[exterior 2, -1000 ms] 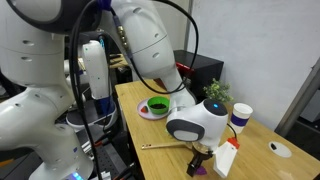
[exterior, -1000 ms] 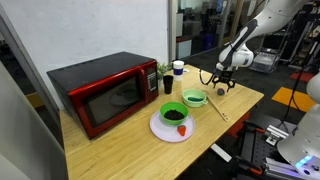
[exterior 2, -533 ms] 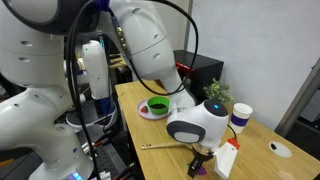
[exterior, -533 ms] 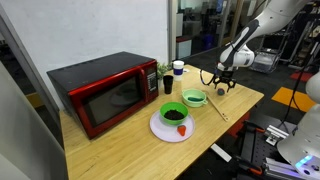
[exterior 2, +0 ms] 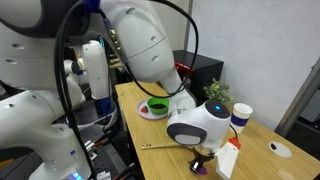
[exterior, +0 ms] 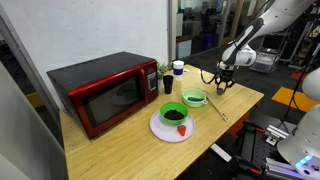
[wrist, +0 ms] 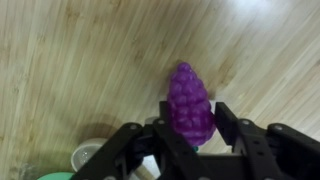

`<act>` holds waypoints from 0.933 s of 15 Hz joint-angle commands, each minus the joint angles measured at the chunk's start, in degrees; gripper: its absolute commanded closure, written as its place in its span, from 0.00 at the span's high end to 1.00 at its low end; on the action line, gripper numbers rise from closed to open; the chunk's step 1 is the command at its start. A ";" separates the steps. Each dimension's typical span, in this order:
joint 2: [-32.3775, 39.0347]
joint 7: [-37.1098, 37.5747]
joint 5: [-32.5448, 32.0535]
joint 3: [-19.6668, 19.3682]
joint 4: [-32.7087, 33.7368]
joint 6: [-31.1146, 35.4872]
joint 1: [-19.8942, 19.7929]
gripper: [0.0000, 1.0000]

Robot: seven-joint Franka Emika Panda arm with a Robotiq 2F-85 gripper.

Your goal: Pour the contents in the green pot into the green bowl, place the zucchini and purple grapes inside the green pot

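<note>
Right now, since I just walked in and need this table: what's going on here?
A robot arm hangs over the wooden table, its jaws pinching a bunch of purple grapes from both sides. The grapes seem to rest on the table, not yet lifted. The light-green pot stands nearby, without the grapes.

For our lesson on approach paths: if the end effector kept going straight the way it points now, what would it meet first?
The purple grapes, flanked by the end effector; the wooden table lies beneath them. Depth is hard to judge.
</note>
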 commanded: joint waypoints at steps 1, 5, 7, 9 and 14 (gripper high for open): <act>0.32 0.00 0.44 1.49 0.19 0.12 -2.36 0.23; -1.50 2.10 6.57 -3.94 0.25 1.51 4.07 0.23; -2.77 2.79 11.01 -3.73 0.77 1.53 5.36 0.23; -4.75 4.98 14.13 -4.09 1.32 0.82 7.89 0.23; -10.09 16.15 13.89 -9.31 2.11 -1.04 18.19 0.23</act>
